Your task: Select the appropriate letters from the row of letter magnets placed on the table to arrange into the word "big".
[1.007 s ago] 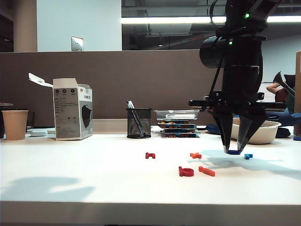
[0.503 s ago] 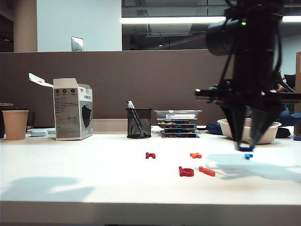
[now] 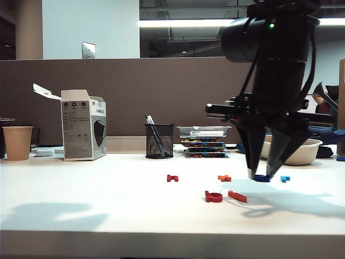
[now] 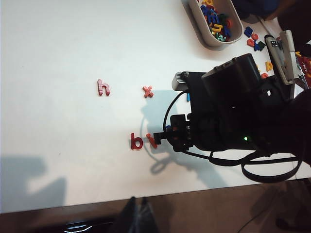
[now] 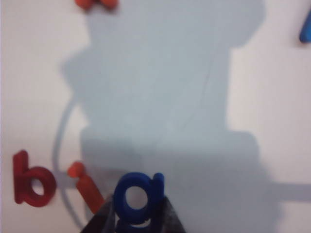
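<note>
White bench: b and i placed — right gripper clamps the blue g beside them; left gripper unseen.

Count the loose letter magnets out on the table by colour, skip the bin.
dark red h: 1
orange-red x: 1
red b: 1
orange i: 1
dark blue g: 1, in right hand near i
light blue: 1
Total: 6, plus several more beside the bin
Left hand by table edge.
</note>
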`<state>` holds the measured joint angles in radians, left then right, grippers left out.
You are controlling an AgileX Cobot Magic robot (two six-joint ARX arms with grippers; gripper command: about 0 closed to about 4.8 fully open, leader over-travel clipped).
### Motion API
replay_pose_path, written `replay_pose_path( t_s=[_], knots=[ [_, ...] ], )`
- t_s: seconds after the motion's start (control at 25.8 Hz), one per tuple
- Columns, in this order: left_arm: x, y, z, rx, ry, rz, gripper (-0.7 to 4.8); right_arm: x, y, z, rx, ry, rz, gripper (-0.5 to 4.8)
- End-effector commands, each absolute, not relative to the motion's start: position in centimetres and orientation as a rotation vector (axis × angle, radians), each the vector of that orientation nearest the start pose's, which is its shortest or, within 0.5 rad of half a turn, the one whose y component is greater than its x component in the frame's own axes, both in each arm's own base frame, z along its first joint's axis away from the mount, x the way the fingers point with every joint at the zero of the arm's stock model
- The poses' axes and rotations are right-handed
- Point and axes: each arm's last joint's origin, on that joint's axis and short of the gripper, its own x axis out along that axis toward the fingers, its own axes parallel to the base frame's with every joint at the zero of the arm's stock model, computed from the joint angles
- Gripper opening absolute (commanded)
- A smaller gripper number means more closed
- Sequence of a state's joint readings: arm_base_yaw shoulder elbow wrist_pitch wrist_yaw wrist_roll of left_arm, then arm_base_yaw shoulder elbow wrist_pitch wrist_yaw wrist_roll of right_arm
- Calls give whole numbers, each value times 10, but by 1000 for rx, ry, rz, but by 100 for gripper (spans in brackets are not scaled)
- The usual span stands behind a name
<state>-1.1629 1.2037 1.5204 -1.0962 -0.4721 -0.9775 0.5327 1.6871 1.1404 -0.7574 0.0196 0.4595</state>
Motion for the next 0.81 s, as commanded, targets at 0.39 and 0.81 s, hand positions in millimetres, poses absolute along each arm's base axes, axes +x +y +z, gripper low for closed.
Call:
replay_pose_path(
  t_s=[0.39,0.81],
  knots=[
    [93,-183,419,-347,772,-324,-5,261,153,172,25,1364,107,95],
    [94,-183,419,-347,771,-323,-5,261,154,172,42,1363,96,172]
  ],
)
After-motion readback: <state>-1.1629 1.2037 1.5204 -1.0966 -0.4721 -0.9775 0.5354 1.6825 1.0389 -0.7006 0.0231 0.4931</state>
